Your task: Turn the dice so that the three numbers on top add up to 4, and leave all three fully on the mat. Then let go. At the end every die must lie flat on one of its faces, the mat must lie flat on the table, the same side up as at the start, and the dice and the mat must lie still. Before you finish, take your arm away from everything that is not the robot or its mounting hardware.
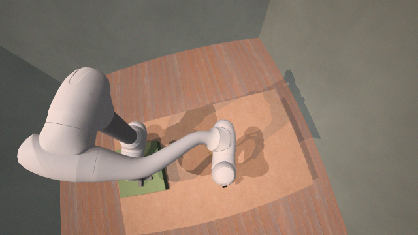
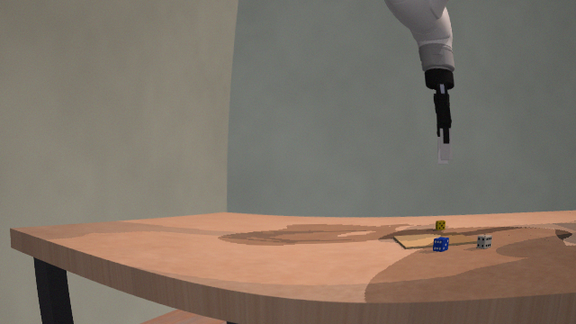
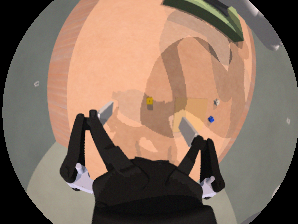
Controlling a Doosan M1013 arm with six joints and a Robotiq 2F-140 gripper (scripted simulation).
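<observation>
- Your gripper (image 2: 443,155) hangs spread and empty, high above the table (image 2: 189,256)
- The yellow die (image 2: 440,225), blue die (image 2: 441,244) and white die (image 2: 484,241) all look to sit off the mat (image 2: 416,241); nothing seems done

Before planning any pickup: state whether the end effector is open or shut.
Open. In the wrist view the end effector has its fingers spread wide with nothing between them; it hangs high above the table.

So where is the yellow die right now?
In the exterior view the yellow die sits on the table at the far edge of the tan mat, behind the blue die and white die, below the raised hand.
</observation>
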